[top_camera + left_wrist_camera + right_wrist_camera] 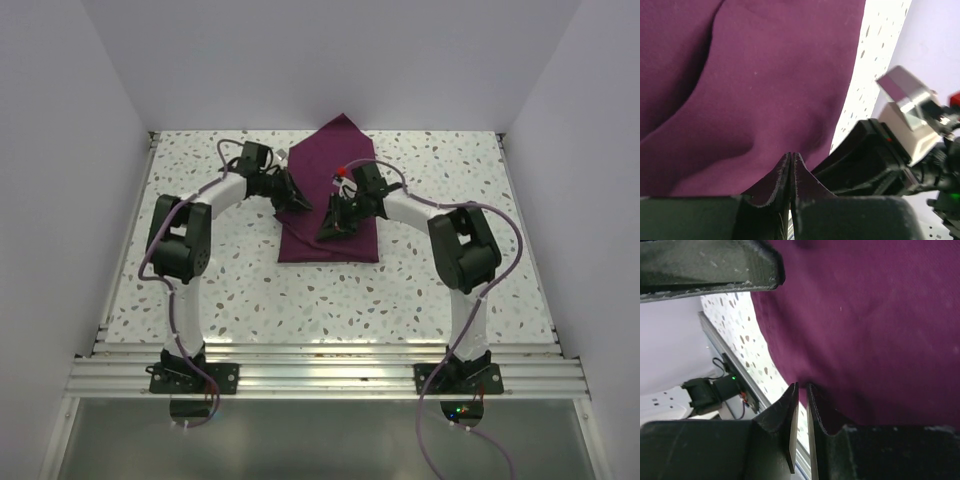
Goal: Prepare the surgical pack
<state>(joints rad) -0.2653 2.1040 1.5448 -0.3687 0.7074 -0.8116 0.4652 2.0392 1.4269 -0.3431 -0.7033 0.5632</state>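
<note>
A: Where is the plum-purple fabric cloth (342, 150)?

B: Right at the tips of both sets of jaws. The left gripper (791, 169) is pressed together against its surface. The right gripper (801, 392) shows only a thin slit at its edge, and I can't tell whether fabric is caught.

A: The risk?

B: I'd say a shallow pinch slipping off, or the close-set grippers knocking together

Setting: robotics lab test cell. Evidence: plain white walls (60, 150) beyond and either side of the jaws; speckled bench top (400, 300) beneath them; aluminium extrusion rail (320, 378) behind them.
</note>
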